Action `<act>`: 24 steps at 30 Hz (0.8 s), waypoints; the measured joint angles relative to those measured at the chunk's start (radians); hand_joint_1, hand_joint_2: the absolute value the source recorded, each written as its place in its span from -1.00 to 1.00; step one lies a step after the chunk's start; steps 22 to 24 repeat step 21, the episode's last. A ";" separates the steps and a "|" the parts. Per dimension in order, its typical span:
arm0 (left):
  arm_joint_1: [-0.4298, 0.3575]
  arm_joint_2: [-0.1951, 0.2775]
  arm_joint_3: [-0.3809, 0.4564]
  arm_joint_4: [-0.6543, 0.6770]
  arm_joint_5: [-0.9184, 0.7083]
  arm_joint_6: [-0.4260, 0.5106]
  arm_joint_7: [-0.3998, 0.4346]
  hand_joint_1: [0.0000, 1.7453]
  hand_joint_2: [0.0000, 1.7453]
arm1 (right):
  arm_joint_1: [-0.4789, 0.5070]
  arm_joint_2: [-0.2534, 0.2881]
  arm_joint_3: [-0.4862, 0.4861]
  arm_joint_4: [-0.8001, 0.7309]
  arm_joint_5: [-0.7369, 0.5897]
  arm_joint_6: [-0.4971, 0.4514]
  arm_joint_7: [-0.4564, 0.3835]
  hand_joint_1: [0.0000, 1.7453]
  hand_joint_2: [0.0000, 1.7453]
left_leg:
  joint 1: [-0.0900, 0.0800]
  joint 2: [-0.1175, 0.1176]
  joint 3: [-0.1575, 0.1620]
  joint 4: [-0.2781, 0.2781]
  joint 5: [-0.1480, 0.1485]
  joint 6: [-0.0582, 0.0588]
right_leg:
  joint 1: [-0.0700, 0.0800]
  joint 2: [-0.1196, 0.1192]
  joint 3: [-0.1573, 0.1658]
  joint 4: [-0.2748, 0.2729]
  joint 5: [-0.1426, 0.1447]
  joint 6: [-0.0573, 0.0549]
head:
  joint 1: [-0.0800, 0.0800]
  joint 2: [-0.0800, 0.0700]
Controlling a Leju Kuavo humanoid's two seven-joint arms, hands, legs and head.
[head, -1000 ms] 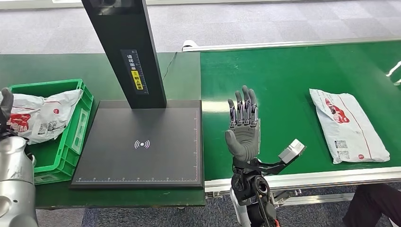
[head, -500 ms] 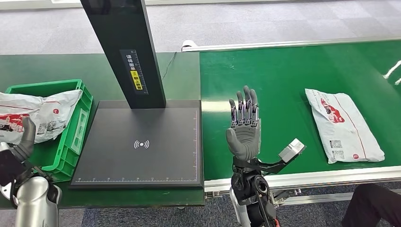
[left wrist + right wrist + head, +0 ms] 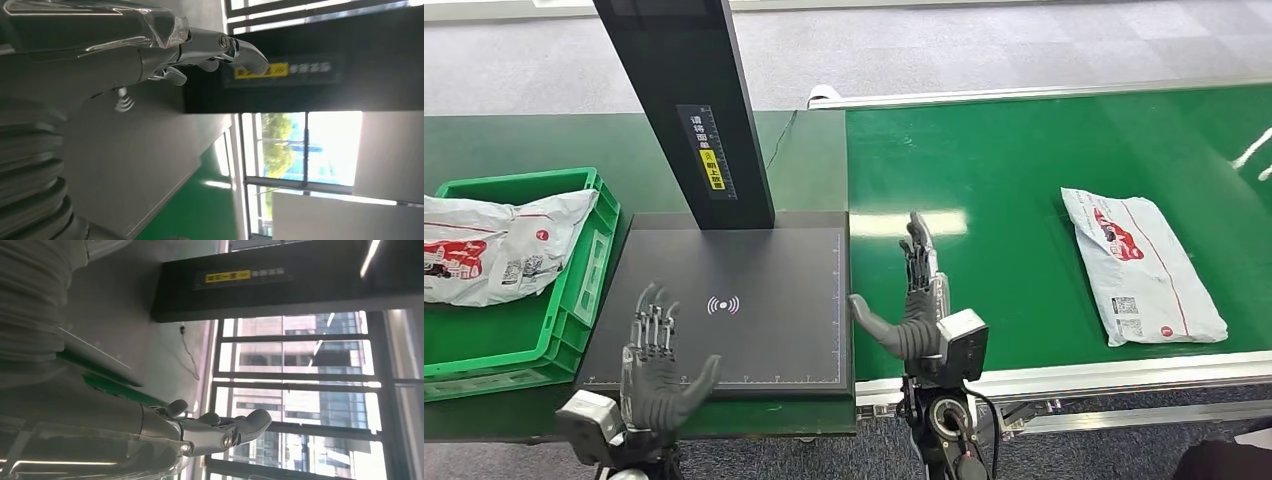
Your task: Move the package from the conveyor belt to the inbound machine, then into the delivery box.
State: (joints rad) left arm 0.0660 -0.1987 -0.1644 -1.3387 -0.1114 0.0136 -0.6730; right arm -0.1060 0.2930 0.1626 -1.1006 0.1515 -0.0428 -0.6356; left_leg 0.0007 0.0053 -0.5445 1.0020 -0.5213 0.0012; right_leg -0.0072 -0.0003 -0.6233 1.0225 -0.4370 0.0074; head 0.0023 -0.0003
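A white package (image 3: 1140, 265) with red print lies flat on the green conveyor belt (image 3: 1024, 180) at the right. Another white package (image 3: 499, 245) lies in the green delivery box (image 3: 574, 290) at the left. The black inbound machine (image 3: 734, 300) has a flat scan plate and a dark post (image 3: 689, 110). My left hand (image 3: 656, 375) hovers open over the plate's near left corner, holding nothing; its fingers (image 3: 210, 50) are spread. At the belt's left edge next to the plate, my right hand (image 3: 914, 310) is open and turned edge-on; its fingers (image 3: 220, 427) are extended. Neither hand touches a package.
The post (image 3: 300, 70) carries a yellow label (image 3: 712, 167). A silver rail (image 3: 1064, 375) runs along the belt's near edge. Grey carpet lies beyond the tables. A dark shape (image 3: 1224, 460) shows at the bottom right corner.
My left hand has come away from the box, leaving the package in it, and now hovers over the plate. My right hand dropped lower and turned edge-on. The belt package drifted slightly left.
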 joint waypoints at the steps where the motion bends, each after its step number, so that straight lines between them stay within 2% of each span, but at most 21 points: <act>1: 0.008 -0.008 -0.002 0.008 -0.014 -0.012 0.004 -1.00 1.00 | 0.008 0.001 0.005 0.006 0.008 -0.006 0.000 -1.00 1.00 | 0.000 0.000 0.000 0.000 0.000 0.000 | 0.000 0.000 0.000 0.000 0.000 0.000 | 0.000 0.000; 9: 0.028 -0.049 -0.003 0.033 -0.056 -0.059 0.024 -1.00 1.00 | 0.049 0.008 0.014 0.029 0.009 -0.011 0.005 -1.00 1.00 | 0.001 0.000 0.000 0.000 0.000 0.000 | 0.000 0.000 0.000 0.000 0.000 0.000 | 0.000 0.000; 24: 0.037 -0.056 -0.003 0.042 -0.078 -0.069 0.032 -1.00 1.00 | 0.057 0.011 0.014 0.040 -0.005 0.019 0.007 -1.00 1.00 | 0.000 0.000 0.000 0.000 0.000 0.000 | 0.000 0.000 0.000 0.000 0.000 0.000 | 0.000 0.000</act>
